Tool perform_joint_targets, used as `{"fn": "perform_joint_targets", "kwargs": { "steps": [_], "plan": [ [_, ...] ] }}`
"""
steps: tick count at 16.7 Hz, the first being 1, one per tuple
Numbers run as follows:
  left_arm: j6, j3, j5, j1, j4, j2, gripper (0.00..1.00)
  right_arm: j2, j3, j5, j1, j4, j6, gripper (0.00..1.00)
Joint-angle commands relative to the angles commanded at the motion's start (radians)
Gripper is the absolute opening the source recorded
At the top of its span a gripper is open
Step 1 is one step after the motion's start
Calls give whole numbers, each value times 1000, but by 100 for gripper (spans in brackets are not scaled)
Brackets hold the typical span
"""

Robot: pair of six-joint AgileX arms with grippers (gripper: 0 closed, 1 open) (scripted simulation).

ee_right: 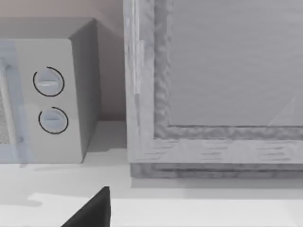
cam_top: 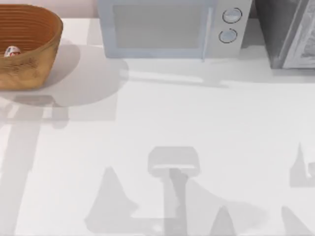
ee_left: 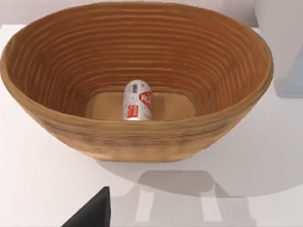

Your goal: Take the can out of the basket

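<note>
White tabletop (cam_top: 162, 123) is crossed from left to right: at its far left corner the basket (cam_top: 34, 64) is found with the can (ee_left: 138, 100) lying on its side on the floor, facing the nearer left gripper (ee_left: 92, 212), whose finger state cannot be told, while the right gripper (ee_right: 92, 210) faces the grey box right of the microwave (ee_right: 47, 99).

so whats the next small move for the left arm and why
Probably ease the left arm forward over the basket rim, then down toward the can. The can lies on its side on the basket floor, and the left wrist view looks in from outside the near wall, so nothing is within reach yet.
</note>
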Motion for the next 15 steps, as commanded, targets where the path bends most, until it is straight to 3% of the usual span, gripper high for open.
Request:
{"fn": "perform_joint_targets", "kwargs": {
  "steps": [9, 15],
  "plan": [
    [52, 866, 58, 44, -486, 933, 100, 0, 0, 0, 0, 0, 0, 100],
    [92, 1357, 86, 71, -734, 1411, 100, 0, 0, 0, 0, 0, 0, 100]
  ]
}}
